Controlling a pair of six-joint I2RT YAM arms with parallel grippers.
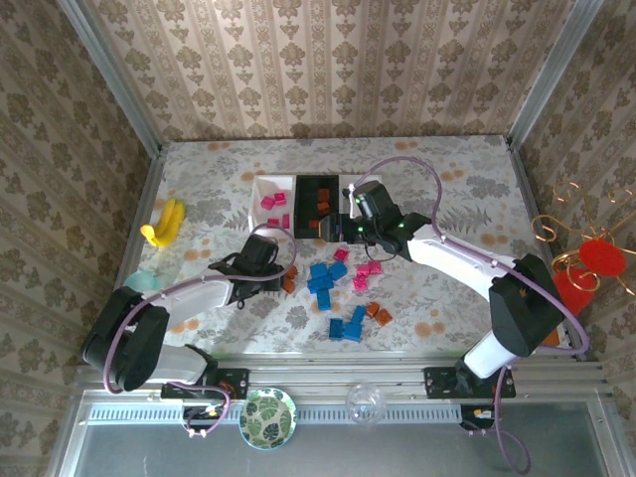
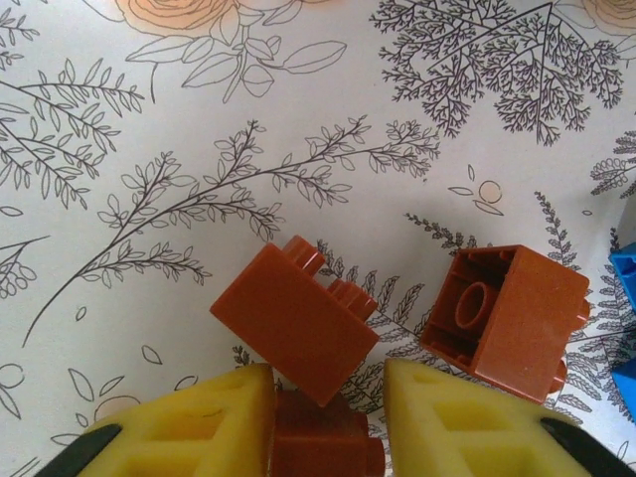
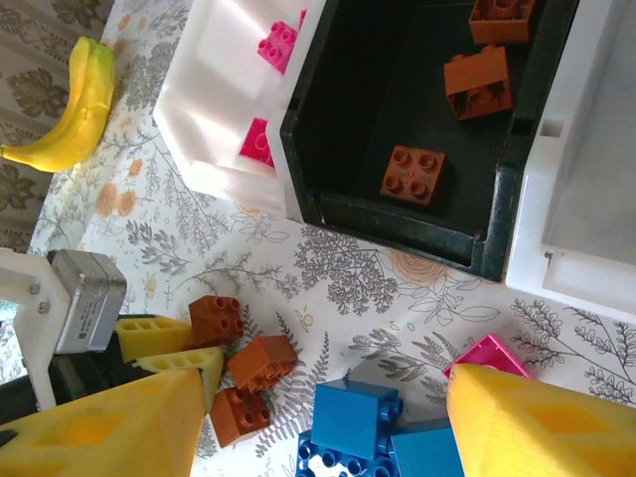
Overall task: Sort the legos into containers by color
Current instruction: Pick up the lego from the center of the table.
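Three orange-brown legos (image 1: 289, 281) lie left of centre. My left gripper (image 2: 329, 427) is down on them, still part open around one orange-brown lego (image 2: 318, 442) between its yellow fingers (image 2: 189, 432). A second one (image 2: 293, 323) leans on top of it and a third (image 2: 507, 318) lies to the right. My right gripper (image 3: 328, 437) hangs open and holds nothing, above blue legos (image 3: 353, 417) and a pink one (image 3: 487, 353), just in front of the containers. The black container (image 3: 397, 224) holds orange-brown legos (image 3: 412, 174). The left white container (image 3: 214, 149) holds pink legos (image 3: 278, 45). The other white container (image 3: 586, 199) stands to its right.
More blue legos (image 1: 348, 326), pink ones (image 1: 363, 273) and orange-brown ones (image 1: 378, 313) are scattered mid-table. A banana (image 1: 164, 224) and a teal cup (image 1: 146, 280) sit at the left. A leaf plate (image 1: 267, 418) rests on the front rail.
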